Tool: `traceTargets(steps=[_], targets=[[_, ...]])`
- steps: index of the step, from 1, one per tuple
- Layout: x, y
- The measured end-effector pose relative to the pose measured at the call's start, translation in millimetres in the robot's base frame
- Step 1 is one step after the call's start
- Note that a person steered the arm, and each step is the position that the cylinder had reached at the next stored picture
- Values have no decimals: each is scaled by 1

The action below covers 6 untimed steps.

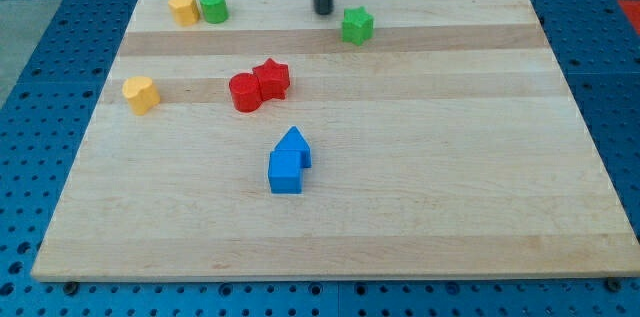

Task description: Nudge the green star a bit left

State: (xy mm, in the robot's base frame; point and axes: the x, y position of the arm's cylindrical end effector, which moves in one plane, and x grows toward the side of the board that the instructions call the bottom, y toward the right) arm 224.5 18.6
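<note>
The green star (357, 26) lies near the view's top, a little right of centre, on the wooden board (420, 187). My tip (323, 11) is at the end of the dark rod, just left of the star and slightly above it, with a small gap between them.
A yellow block (183, 7) and a green cylinder (213, 5) touch at the top left. A yellow block (141, 94) sits at the left. A red cylinder (244, 92) and a red star (271, 79) touch mid-board. Two blue blocks (289, 162) touch below them.
</note>
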Motion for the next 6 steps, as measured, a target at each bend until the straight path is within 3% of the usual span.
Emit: traceTargets(steps=[1, 2, 6], targets=[[5, 70], [37, 87], [50, 24]])
